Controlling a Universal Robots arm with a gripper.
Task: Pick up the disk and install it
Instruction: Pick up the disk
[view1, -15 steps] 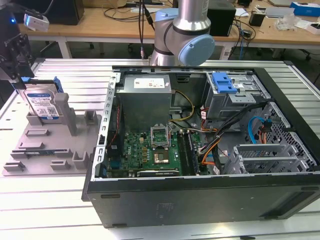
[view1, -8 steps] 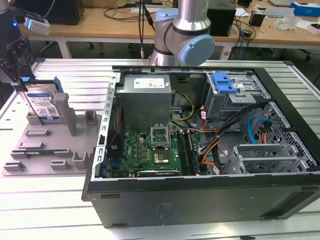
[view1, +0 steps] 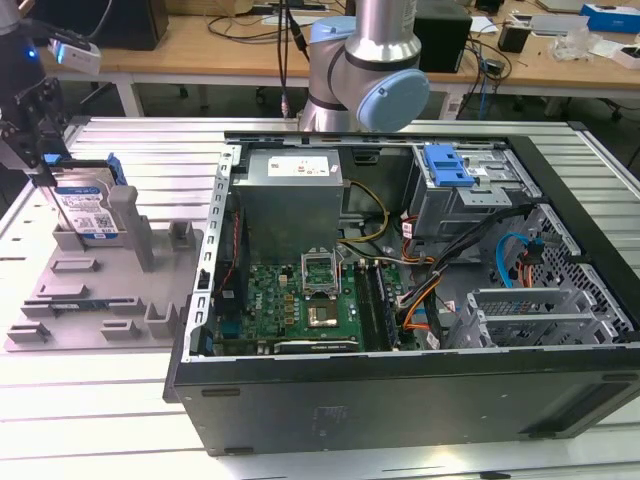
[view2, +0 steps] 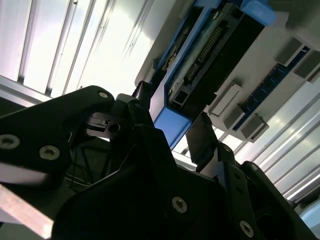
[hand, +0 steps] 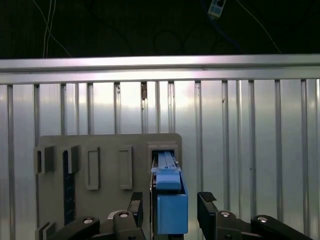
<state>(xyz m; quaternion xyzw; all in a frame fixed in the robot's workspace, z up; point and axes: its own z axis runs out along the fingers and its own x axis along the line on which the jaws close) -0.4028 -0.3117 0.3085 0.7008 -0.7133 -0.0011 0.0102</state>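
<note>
In the exterior view, the disk (view1: 86, 208) stands on edge in a slot at the far end of the grey holder plate (view1: 100, 300), its label facing the camera. The plate lies on the slatted bench (view1: 150, 150), and the open computer case (view1: 400, 300) sits just beside it on the exterior view's right. The fingers (view1: 40, 160) hang directly over the plate, down at the disk's top edge.

In the second wrist view, the fingers (view2: 202, 137) are spread, with a blue corner of the disk (view2: 172, 125) between them.

In the first wrist view, the disk's blue carrier (hand: 170, 205) rises out of the plate (hand: 107, 142). One of the fingers (hand: 206, 205) stands on each side of it, with a gap showing both ways.
</note>
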